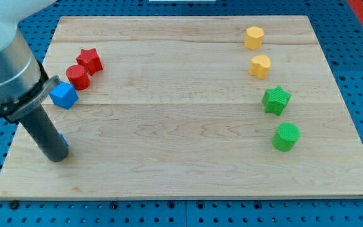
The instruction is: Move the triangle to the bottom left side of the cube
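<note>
A blue cube (63, 95) sits near the board's left edge. My dark rod comes down from the view's upper left, and my tip (57, 156) rests on the board below the cube. A small sliver of another blue block (63, 140) shows at the rod's right side just above the tip. The rod hides most of it, so its shape cannot be made out. It lies below the cube, apart from it.
A red cylinder (77, 76) and a red star (89, 60) lie up and right of the cube, close together. At the view's right stand two yellow blocks (254, 37) (260, 65), a green star (276, 99) and a green cylinder (286, 136). The wooden board (181, 170) lies on blue pegboard.
</note>
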`<control>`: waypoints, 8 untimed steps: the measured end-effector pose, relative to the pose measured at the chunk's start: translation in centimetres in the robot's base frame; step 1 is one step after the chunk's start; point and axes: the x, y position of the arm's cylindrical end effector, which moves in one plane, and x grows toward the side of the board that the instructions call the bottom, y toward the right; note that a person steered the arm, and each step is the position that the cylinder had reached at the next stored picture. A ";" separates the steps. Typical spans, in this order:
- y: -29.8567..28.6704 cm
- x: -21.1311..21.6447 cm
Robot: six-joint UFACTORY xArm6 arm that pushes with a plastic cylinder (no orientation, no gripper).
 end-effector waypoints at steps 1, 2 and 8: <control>-0.5 -2.8; -0.8 -4.4; -5.1 -4.9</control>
